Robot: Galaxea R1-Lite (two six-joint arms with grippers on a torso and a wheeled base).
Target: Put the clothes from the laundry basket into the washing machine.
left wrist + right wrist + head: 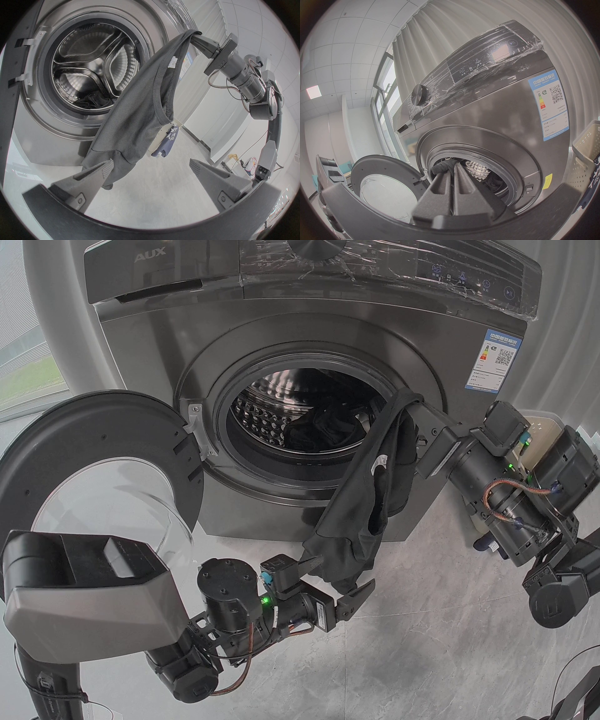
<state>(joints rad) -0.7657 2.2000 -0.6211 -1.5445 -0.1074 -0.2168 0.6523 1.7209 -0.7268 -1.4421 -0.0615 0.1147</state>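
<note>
- Two arms are at work. Nearest, the left gripper (334, 582) sits low in front of the machine, its jaws spread wide and holding nothing.
- The bottom hem of the dark garment (369, 490) is touching or just beside one of that gripper's fingers; I cannot tell which.
- The garment hangs in the air outside the drum, across the right side of the opening. Its long axis runs steeply, with the top end up at the rim and the lower end drooping toward the floor and the left gripper.
- Above, the right gripper (415, 405) is clamped on the garment's top edge, right at the drum mouth.
- Behind it, the washing machine (156, 352) has its door (81, 427) swung fully open to the left, and some dark clothes (319, 427) already lie in the drum.
- Farthest, the laundry basket (544, 427) stands beside the machine on the right, with a blue item (167, 140) draped over its edge.
- Judging from this, part of the load is in, the held piece has yet to pass the rim, and at least the blue item remains.
</note>
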